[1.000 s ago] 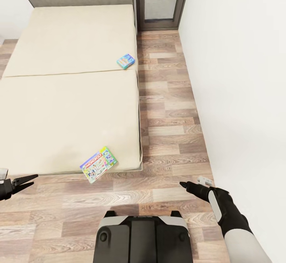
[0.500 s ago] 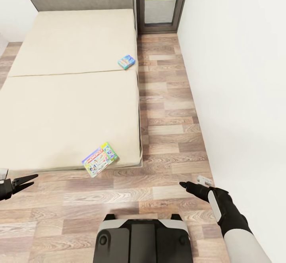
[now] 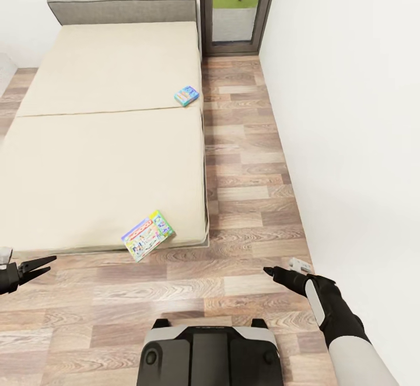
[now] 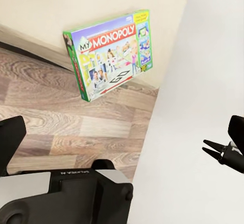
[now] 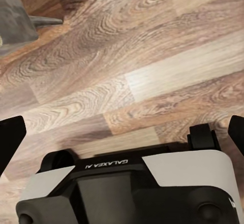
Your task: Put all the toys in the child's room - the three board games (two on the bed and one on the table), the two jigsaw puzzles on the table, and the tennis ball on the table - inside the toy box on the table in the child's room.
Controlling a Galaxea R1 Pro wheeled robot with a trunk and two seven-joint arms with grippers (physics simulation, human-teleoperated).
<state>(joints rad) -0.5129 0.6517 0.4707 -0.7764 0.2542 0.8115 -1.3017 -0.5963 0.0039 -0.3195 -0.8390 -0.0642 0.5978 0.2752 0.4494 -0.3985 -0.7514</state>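
Even, bright light filled the rendered room.
Shadows were faint under the bed [image 3: 111,141] edge; the window [image 3: 238,4] glowed; all views were sharp, without glare.

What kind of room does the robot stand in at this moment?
Most likely a bedroom, probably a child's. A large bed with a cream mattress and grey frame stands on a wood-plank floor, two colourful board games lie on the mattress, and a dark-framed window shows green outside.

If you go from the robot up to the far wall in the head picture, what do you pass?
Robot base → Monopoly game box at the bed's near edge → blue game box farther up the bed → grey headboard → window.
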